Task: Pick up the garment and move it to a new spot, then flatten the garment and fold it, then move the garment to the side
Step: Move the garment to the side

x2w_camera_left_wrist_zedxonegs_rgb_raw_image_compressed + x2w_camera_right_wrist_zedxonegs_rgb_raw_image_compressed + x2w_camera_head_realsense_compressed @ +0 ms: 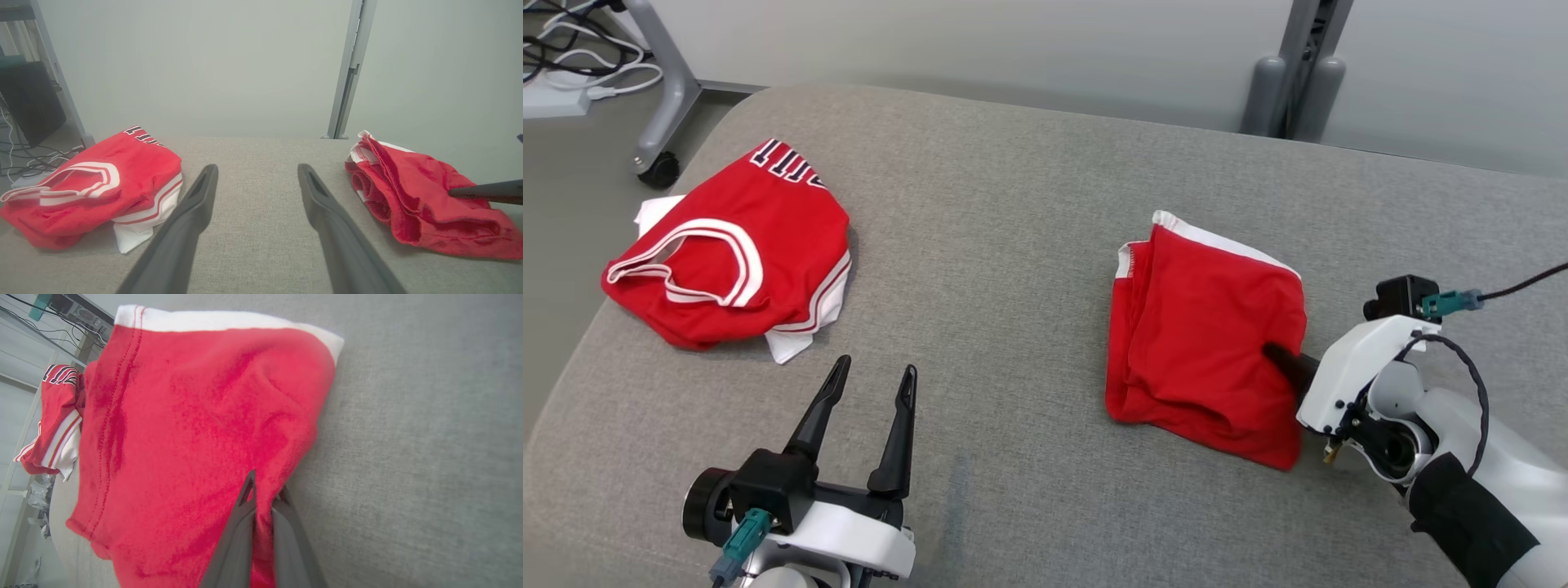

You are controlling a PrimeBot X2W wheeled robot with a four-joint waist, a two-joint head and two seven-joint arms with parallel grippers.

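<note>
The garment (1201,327), red with a white band, lies folded on the right of the grey cushioned surface (1013,245). My right gripper (1270,351) comes in from the right and is shut on the garment's near right edge. In the right wrist view the two fingers pinch the red cloth (196,416) at the gripper (265,486). The left wrist view shows the garment (408,183) with a dark fingertip (486,191) of the right gripper on it. My left gripper (876,367) hovers open and holds nothing at the lower left, also seen as the gripper (257,169).
A second red jersey (727,253) with white trim and black lettering lies crumpled at the far left, near the surface's edge; it is also seen as the jersey (90,183) (57,416). A wheeled stand leg (658,167) and cables (572,73) are on the floor beyond.
</note>
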